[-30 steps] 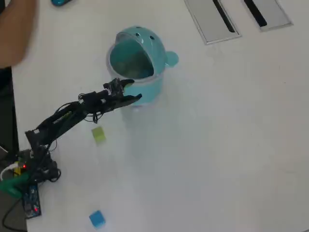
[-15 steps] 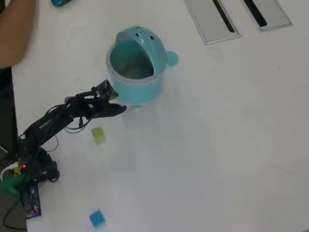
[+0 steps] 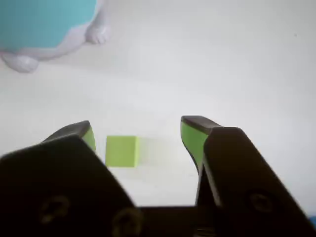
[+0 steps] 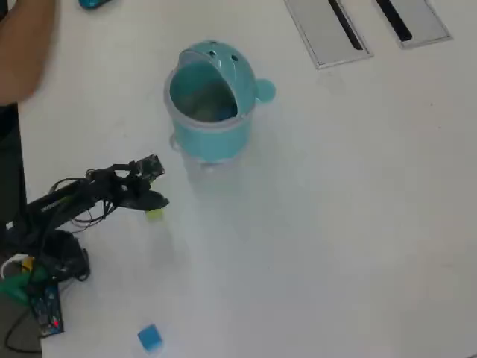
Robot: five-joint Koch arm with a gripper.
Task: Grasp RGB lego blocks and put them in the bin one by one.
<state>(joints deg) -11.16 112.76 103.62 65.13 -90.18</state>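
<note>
- We see the yellow-green block (image 3: 121, 151) lying on the white table (image 3: 222, 64), between the spread tips of the pincer (image 3: 143, 136), nearer the left tip in the wrist view; it seems untouched, with a small gap between that tip and its edge.
- From overhead, the pincer (image 4: 154, 201) hangs over that block (image 4: 154, 215).
- The blue block (image 4: 150, 337) lies well apart, near the bottom edge.
- The teal bin (image 4: 211, 104) stands beyond the pincer, lid swung open.
- Two grey slotted panels (image 4: 328, 30) sit at the top right.
</note>
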